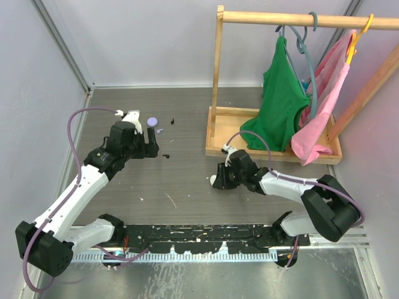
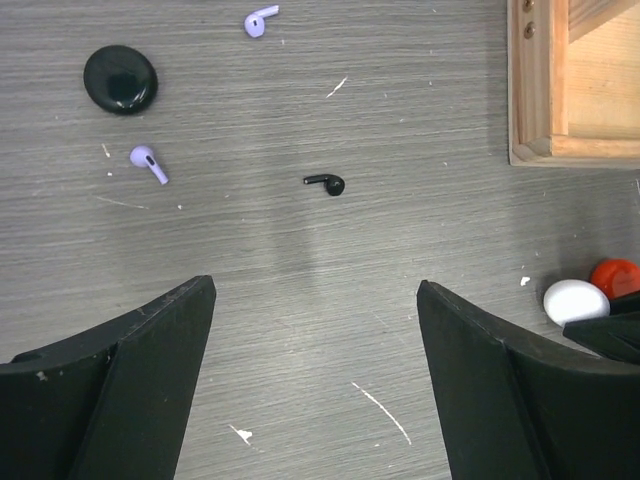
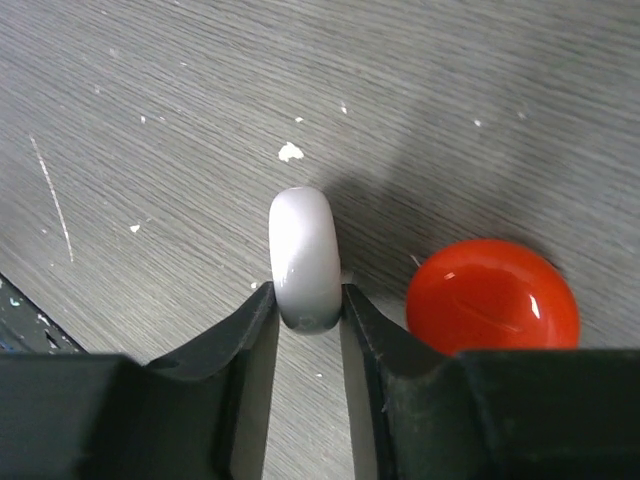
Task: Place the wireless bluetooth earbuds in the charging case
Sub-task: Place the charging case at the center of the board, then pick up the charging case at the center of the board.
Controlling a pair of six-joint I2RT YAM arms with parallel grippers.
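My right gripper (image 3: 305, 318) is shut on a white charging case (image 3: 305, 255), held on edge just above the table; it shows in the top view (image 1: 217, 180) too. A red round case (image 3: 492, 297) lies flat right beside it. My left gripper (image 2: 315, 300) is open and empty over bare table, also in the top view (image 1: 151, 144). Ahead of it lie a black earbud (image 2: 325, 183), two lilac earbuds (image 2: 148, 163) (image 2: 261, 20) and a black round case (image 2: 120, 79). The white case (image 2: 576, 301) and red case (image 2: 614, 273) show at its right edge.
A wooden clothes rack with a tray base (image 1: 273, 149) stands at the back right, with green (image 1: 279, 99) and pink (image 1: 324, 106) garments hanging. Its corner (image 2: 560, 150) shows in the left wrist view. A lilac round case (image 1: 151, 122) lies beyond the left gripper. Walls close both sides.
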